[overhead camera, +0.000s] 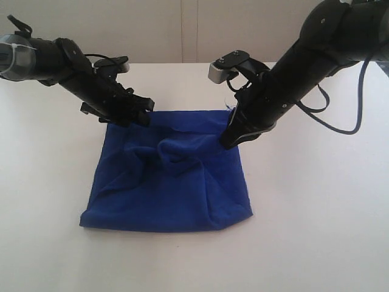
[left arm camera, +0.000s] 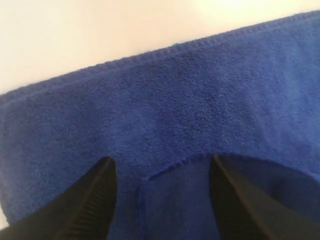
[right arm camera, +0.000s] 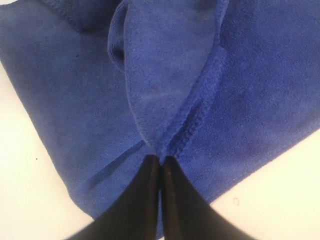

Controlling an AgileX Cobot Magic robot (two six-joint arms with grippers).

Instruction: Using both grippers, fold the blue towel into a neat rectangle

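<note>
The blue towel (overhead camera: 167, 173) lies doubled over on the white table, rumpled in the middle, with its fold along the near edge. My left gripper (overhead camera: 130, 115) rests at the towel's far left corner; in the left wrist view its two black fingers (left arm camera: 95, 200) stand wide apart over the cloth (left arm camera: 165, 110), with a hemmed top-layer edge lying loose between them. My right gripper (overhead camera: 230, 141) is at the far right edge. In the right wrist view its fingers (right arm camera: 161, 165) are pressed together on a raised hemmed fold of towel (right arm camera: 165, 100).
The white table (overhead camera: 316, 231) spreads all around the towel. A wall with a vertical seam (overhead camera: 188, 30) rises behind the table's far edge. A black cable (overhead camera: 340, 121) loops off the right arm above the table.
</note>
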